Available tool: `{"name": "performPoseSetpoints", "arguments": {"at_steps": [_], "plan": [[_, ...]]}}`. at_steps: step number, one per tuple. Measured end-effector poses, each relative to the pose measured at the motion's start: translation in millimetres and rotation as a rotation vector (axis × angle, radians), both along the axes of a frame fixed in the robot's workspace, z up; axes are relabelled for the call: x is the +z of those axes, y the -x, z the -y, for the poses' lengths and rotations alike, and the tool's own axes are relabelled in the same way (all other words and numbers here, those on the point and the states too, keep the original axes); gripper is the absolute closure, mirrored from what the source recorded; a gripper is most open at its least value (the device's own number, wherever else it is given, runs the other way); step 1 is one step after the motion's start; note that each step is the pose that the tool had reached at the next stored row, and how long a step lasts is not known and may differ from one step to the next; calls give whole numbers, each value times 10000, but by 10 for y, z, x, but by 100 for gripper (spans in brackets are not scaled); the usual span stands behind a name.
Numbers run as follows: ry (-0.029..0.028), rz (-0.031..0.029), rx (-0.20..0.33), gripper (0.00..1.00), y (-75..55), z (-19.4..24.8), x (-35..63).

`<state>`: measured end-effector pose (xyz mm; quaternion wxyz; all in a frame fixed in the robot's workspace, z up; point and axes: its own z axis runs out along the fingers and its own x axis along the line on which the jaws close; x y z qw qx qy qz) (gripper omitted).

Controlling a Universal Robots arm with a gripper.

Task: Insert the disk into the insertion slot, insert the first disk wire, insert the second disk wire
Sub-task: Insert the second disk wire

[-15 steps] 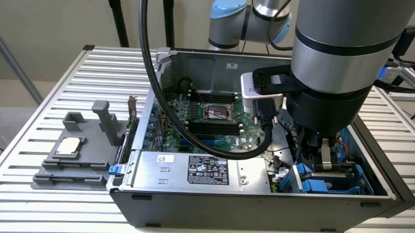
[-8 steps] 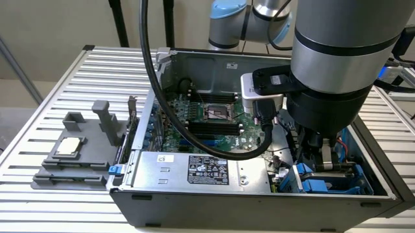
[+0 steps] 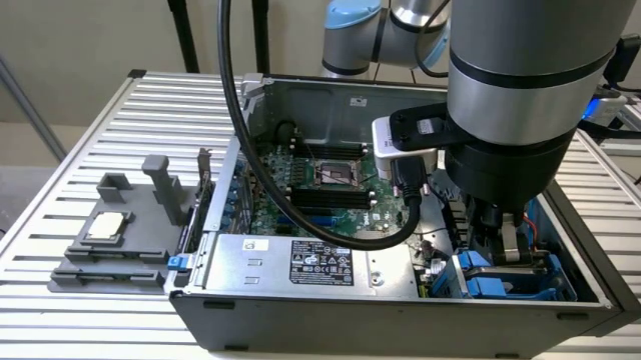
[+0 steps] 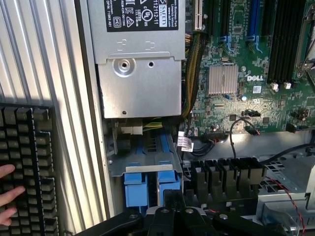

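We log the claw (image 4: 181, 215) clenched, poised close over the blue tabs (image 4: 146, 189) of the insertion slot (image 4: 143, 160); silver power-supply box (image 4: 140, 73) adjacent; a person's hand (image 4: 9, 194) rests on a keyboard (image 4: 29, 147).

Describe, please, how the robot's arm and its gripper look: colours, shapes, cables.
The arm is a thick silver-grey cylinder with black bands and light blue joint caps. A white box with a black cable sits at the wrist. The gripper is black.
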<state>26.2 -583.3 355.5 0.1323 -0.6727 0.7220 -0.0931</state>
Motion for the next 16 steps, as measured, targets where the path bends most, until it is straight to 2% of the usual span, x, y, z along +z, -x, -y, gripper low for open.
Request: {"name": "performPoseSetpoints", "arguments": {"at_steps": [11, 16], "plan": [[0, 27, 0, 89, 1, 0, 2], [-1, 27, -1, 89, 1, 0, 195]]}}
